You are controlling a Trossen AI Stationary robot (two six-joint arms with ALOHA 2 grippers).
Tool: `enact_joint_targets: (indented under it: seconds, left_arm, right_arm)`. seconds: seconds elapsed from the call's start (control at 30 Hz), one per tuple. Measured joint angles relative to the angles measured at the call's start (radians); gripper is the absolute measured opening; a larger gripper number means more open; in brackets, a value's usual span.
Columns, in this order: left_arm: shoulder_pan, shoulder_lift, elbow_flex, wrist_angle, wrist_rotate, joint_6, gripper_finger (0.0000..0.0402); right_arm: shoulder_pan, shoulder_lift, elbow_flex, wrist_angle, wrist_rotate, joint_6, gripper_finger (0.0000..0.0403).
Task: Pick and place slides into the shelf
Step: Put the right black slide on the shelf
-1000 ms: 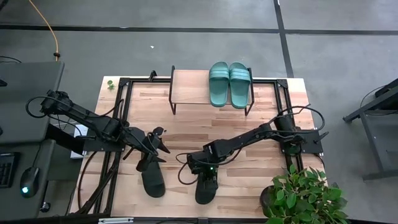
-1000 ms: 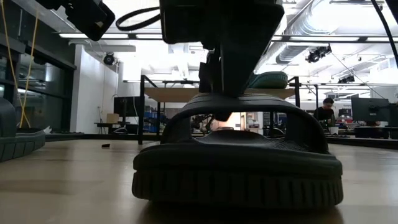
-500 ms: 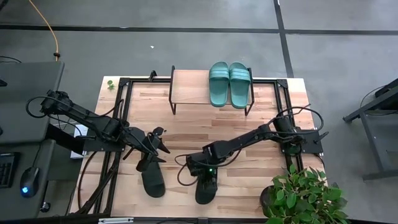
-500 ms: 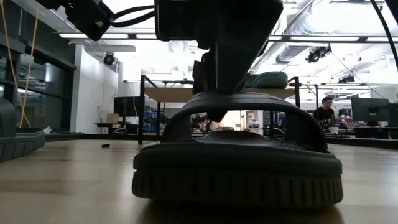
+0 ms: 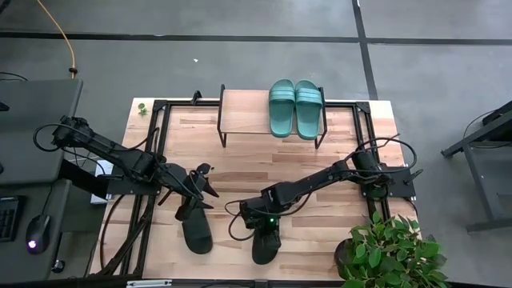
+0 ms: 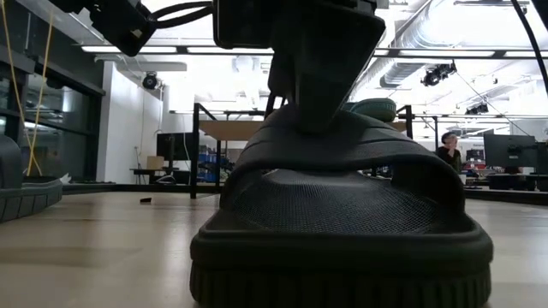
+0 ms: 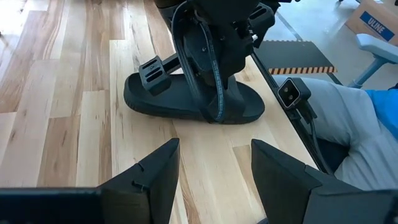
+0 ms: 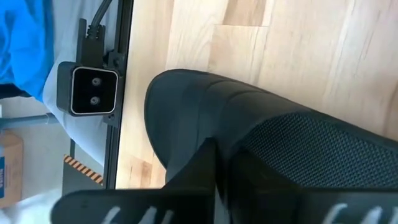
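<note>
Two teal slides [image 5: 296,108] lie side by side on the right half of the shelf [image 5: 244,112] at the table's far side. Two black slides are near the front edge. My right gripper [image 5: 266,224] is shut on the strap of the right one [image 5: 266,246], which fills the low view [image 6: 342,231]. The left black slide [image 5: 196,234] rests flat on its sole. My left gripper [image 5: 200,192] hangs open just beyond that slide's far end, touching nothing; in its wrist view [image 7: 214,149] the fingers frame bare wood. My right gripper pinches the black slide's ribbed strap [image 8: 249,118] at its top, fingers [image 6: 312,103] coming from above and pointing down. The slide is tilted: its far end is raised and its near end [image 6: 342,282] is low at the table. The gripper's body hides the contact itself.
A potted plant [image 5: 388,252] stands at the near right corner. Black frame rails [image 5: 160,152] and cables run along the table's left side and far edge. A small camera box [image 8: 93,90] sits at the near edge. A person [image 6: 447,150] is far off in the room.
My right gripper has shut on the black slide's strap. The slide has tipped: its far end has risen so the footbed now faces the low camera, while its near end has stayed low and come slightly toward the near edge.
</note>
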Motion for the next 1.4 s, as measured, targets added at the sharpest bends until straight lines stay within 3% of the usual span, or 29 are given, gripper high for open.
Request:
enact_joint_targets:
  seconds: [0.37, 0.57, 0.8, 1.17, 1.4]
  left_arm:
    - [0.0, 0.081, 0.0, -0.046, 0.0, -0.042, 0.0184]
    - [0.0, 0.146, 0.0, 0.026, -0.011, 0.074, 0.0184]
    - [-0.005, 0.138, 0.0, 0.062, -0.06, 0.143, 0.0184]
    - [-0.152, 0.138, 0.043, 0.048, -0.393, 0.268, 0.0184]
    - [-0.263, 0.14, 0.079, -0.06, -0.637, 0.304, 0.0184]
  right_arm:
    - [-0.005, -0.006, 0.0, -0.002, 0.004, 0.006, 0.0004]
    - [-0.034, -0.025, 0.0, -0.015, 0.017, 0.017, 0.0002]
    - [-0.074, -0.097, 0.0, -0.024, 0.072, 0.016, 0.0002]
    - [-0.12, -0.226, 0.0, -0.026, 0.186, 0.028, 0.0002]
    - [-0.147, -0.279, 0.0, -0.013, 0.232, 0.072, 0.0002]
